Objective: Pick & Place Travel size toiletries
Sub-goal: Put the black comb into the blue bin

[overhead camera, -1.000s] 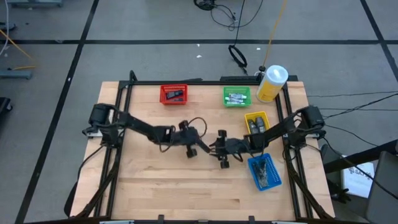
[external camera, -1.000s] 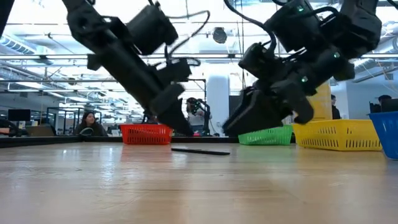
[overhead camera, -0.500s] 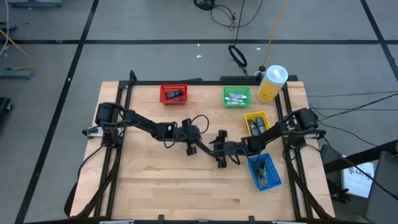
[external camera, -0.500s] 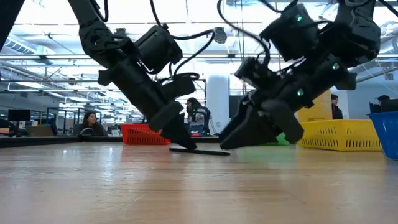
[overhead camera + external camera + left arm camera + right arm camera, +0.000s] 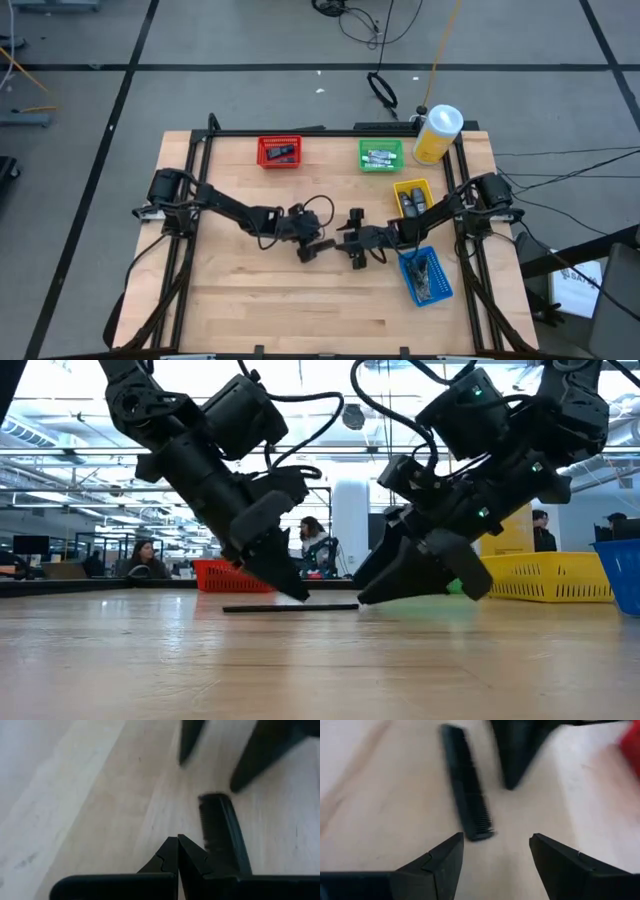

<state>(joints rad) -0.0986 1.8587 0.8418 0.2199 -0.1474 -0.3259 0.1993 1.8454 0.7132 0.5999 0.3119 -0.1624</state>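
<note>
A flat black comb [image 5: 290, 607] lies on the table between my two grippers; it also shows in the left wrist view [image 5: 225, 827] and the right wrist view [image 5: 466, 782]. My left gripper [image 5: 312, 249] is shut, low over the table, its tips [image 5: 177, 851] right beside the comb's long edge. My right gripper [image 5: 350, 245] is open and faces it, its fingers [image 5: 445, 862] pointing at the comb's end without reaching it. Small dark and silvery toiletries lie in the coloured bins. My left gripper's shut fingers [image 5: 290, 585] come slanting down from the table's left and stand along the comb's long edge [image 5: 210, 835]. I cannot tell whether they touch it. The comb lies flat on the table.
At the far side stand a red bin [image 5: 278, 151] and a green bin [image 5: 381, 155]; a yellow bin [image 5: 411, 197] and a blue bin [image 5: 425, 276] sit on the right. A large yellow bottle [image 5: 437, 134] stands at the far right corner. Bare wood lies toward the near edge.
My left gripper has come down to the comb and moved a little toward the near edge. The comb has slid toward the table's left and turned, showing longer in the low view. My right gripper has sunk slightly and stayed open.
</note>
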